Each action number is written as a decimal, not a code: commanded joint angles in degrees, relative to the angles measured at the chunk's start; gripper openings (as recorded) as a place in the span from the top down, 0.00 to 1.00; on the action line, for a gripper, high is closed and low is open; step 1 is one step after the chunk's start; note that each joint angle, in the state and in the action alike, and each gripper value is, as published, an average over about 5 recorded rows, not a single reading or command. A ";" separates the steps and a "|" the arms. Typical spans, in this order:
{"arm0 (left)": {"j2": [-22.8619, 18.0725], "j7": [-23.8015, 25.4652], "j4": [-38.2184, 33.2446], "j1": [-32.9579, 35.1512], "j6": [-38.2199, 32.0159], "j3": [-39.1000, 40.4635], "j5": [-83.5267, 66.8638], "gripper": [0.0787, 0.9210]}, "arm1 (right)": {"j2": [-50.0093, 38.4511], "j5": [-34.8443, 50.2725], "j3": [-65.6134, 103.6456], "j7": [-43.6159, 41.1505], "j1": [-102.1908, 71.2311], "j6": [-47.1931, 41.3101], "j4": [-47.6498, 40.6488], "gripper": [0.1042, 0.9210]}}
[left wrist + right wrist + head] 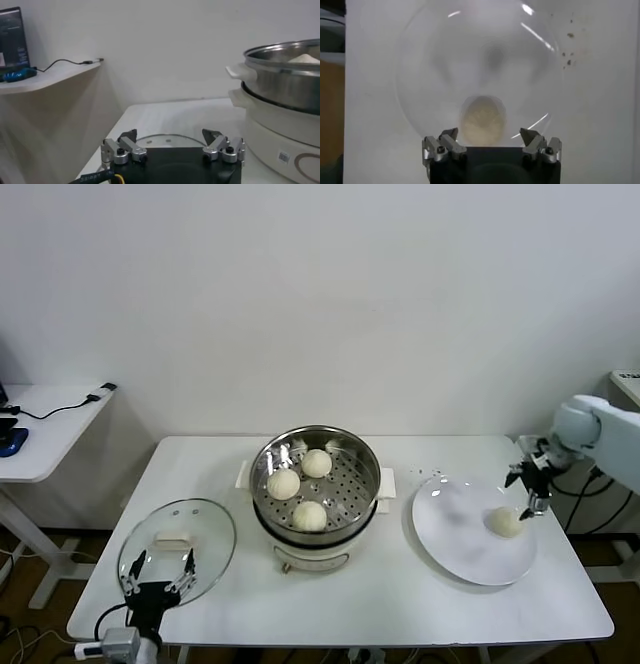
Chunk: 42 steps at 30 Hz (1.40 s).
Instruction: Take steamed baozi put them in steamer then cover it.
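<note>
Three buns sit in the shiny steel steamer (316,484). My right gripper (527,490), fingers spread and empty, hovers over the last cream-white baozi (505,522) on the flat white plate (460,534). Next I lower and close gently (soft dough); the left gripper (158,579) waits, jaws apart, by the glass lid (205,539).

You've got bright, even, diffuse light in the head view; the shadows under the shiny round steel steamer pot (315,484) and the flat white plate (470,534) are soft and faint. Specular glare sits on the steamer rim and on the clear glass lid (176,549). In your right wrist view the plate (445,75) is smeared with streaky highlights (blur, detail lost), and the cream-white bun (482,120) looks soft. Your left wrist view is dimmer and hazy.
</note>
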 commanded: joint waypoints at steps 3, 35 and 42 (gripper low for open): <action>-0.05 -0.06 0.44 0.18 -0.21 0.01 0.15 0.12 | 3.28 -4.84 12.34 2.77 -13.17 -1.80 -8.24 0.12; 0.39 -0.21 -0.65 0.37 0.21 0.62 0.15 0.12 | 7.17 20.07 -22.01 1.57 28.71 -7.31 13.52 0.40; 0.75 -0.10 -1.44 0.38 0.40 1.24 0.15 0.12 | 15.30 41.30 -29.98 2.33 48.75 -13.22 25.84 0.40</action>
